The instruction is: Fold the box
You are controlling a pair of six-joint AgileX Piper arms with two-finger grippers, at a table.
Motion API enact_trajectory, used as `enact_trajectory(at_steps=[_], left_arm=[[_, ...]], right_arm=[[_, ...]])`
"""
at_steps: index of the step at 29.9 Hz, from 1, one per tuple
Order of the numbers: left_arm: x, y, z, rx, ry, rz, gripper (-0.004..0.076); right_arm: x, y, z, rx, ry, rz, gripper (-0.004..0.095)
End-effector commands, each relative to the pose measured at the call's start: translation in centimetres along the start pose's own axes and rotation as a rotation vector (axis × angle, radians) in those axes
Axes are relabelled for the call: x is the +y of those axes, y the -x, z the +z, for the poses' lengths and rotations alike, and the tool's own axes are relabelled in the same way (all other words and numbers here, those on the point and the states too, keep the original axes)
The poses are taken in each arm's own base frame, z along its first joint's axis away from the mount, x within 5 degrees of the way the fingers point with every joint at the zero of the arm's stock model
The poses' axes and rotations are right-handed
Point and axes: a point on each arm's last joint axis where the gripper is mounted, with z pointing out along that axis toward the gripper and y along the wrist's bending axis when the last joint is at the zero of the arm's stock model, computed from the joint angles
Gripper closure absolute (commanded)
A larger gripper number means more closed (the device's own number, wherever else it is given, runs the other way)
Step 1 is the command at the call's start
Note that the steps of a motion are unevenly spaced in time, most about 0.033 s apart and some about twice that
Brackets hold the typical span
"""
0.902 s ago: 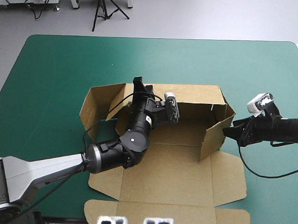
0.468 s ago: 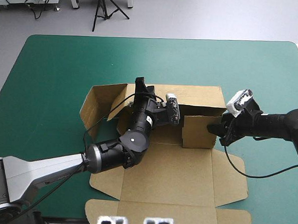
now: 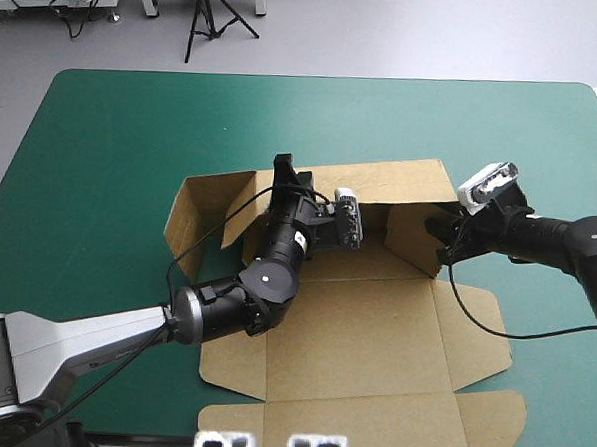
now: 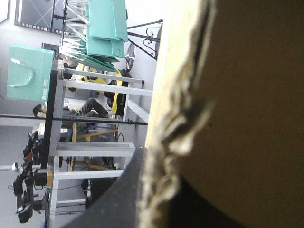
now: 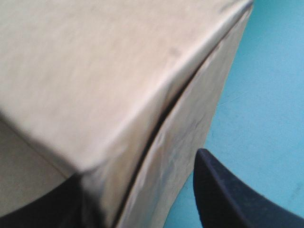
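Box (image 3: 373, 338): walls partly raised.
Left jaws: at rear wall (image 3: 381, 183), bracing it; shut.
Right jaws: apart, astride side wall (image 3: 413, 235), to tuck it.

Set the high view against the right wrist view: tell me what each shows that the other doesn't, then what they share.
Only the high view: the whole box, its lid flaps flat toward the near edge, its back wall raised, and the left gripper at that wall's top.
Only the right wrist view: up close, the seam where two raised walls meet, and one black finger standing apart from the board.
Both: brown board, the teal-green cover, and the right gripper at the box's right-hand corner.
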Motion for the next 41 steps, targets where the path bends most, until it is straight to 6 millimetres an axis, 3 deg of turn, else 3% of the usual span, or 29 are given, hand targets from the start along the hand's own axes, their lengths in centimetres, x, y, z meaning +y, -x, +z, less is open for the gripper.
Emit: enact_trajectory(at_steps=[1,5,8,9,21,24,32,41], left_arm=[[1.9,0.9,-1.3,-0.099,0.031,-0.011,0.0731],[1.8,1.0,-1.4,-0.107,0.019,-0.017,0.0731],[1.9,0.8,-1.4,-0.086,0.036,-0.013,0.0731],[2.0,0.8,-1.4,-0.081,0.045,-0.008,0.0731],[2.3,0.4,-1.1,-0.03,0.092,0.013,0.0715],[2.0,0.1,-0.8,0.013,0.106,0.02,0.0666],[1.2,0.0,0.4,0.088,0.187,0.11,0.0398],[0.8,1.0,-0.8,0.074,0.21,0.09,0.0388]], right_arm=[[-0.5,1.3,-0.2,-0.084,-0.029,0.04,0.0476],[-1.0,0.5,1.2,-0.055,0.001,0.079,0.0585],[-1.3,0.1,1.9,-0.036,0.014,0.116,0.0879],[-1.3,0.1,1.9,-0.033,0.016,0.119,0.0922],[-0.7,0.0,1.9,-0.022,0.077,0.112,0.0906],[-0.6,0.0,1.9,-0.02,0.095,0.112,0.0906],[-0.3,-0.1,1.9,-0.013,0.121,0.11,0.0906],[-0.3,-0.4,1.9,0.024,0.117,0.11,0.0906]])
